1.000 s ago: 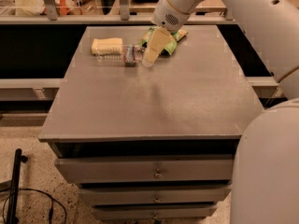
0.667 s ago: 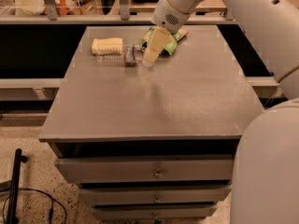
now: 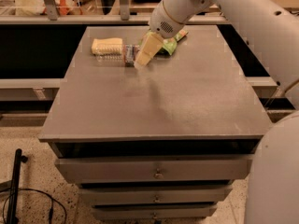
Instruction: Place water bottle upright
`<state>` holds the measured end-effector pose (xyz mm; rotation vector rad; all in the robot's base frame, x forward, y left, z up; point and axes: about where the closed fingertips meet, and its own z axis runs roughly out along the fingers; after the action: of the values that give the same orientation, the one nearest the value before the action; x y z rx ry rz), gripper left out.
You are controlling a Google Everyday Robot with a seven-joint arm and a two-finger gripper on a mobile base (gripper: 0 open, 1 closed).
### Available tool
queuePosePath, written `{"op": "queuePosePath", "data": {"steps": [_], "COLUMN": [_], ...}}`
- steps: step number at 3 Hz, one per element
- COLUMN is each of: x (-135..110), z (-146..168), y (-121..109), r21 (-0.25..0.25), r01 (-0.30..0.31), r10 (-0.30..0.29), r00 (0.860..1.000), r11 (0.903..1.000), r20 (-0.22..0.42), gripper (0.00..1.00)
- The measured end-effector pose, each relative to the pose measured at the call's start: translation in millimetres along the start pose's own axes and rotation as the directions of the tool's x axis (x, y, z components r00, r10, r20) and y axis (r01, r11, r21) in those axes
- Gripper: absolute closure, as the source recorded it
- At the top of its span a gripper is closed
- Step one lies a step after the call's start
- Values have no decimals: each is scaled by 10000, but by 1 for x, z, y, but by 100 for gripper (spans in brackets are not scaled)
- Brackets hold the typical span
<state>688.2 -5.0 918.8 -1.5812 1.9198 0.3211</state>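
On the far left part of the table [image 3: 154, 111], the sponge [image 3: 106, 45] lies flat. Just near of it lies the bottle [image 3: 112, 59], on its side, long axis running left to right. Its clear ribbed body points left and the dark label band sits at its right end. The cap is not visible, and seems to be hidden behind the tool.

Right of that, the gripper [image 3: 139, 64] is tilted down and to the left, its tip near the bottle's right end, either touching it or clear of it. Whether it is wide, narrow or already holding the bottle, I cannot tell. The bag [image 3: 169, 45] lies just beyond it to the far right, partly covered by the wrist. The arm [image 3: 243, 17] comes in from the right.

The step in hand looks like the grasp: the bottle is not yet lifted or stood up. The next move likely calls for a firm hold near the label end, and a lift clear of the sponge. Then a turn brings the bottle vertical, base down, before it is set on the bare table nearer the middle.
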Motion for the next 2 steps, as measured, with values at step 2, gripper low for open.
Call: {"op": "queuePosePath", "data": {"steps": [2], "x": [-24], "z": [34], "y": [-10], "r21": [393], "r01": [240], "r10": [-263], "r00": [9978], "r11": [9989], "r20": [604], "gripper": [0]}}
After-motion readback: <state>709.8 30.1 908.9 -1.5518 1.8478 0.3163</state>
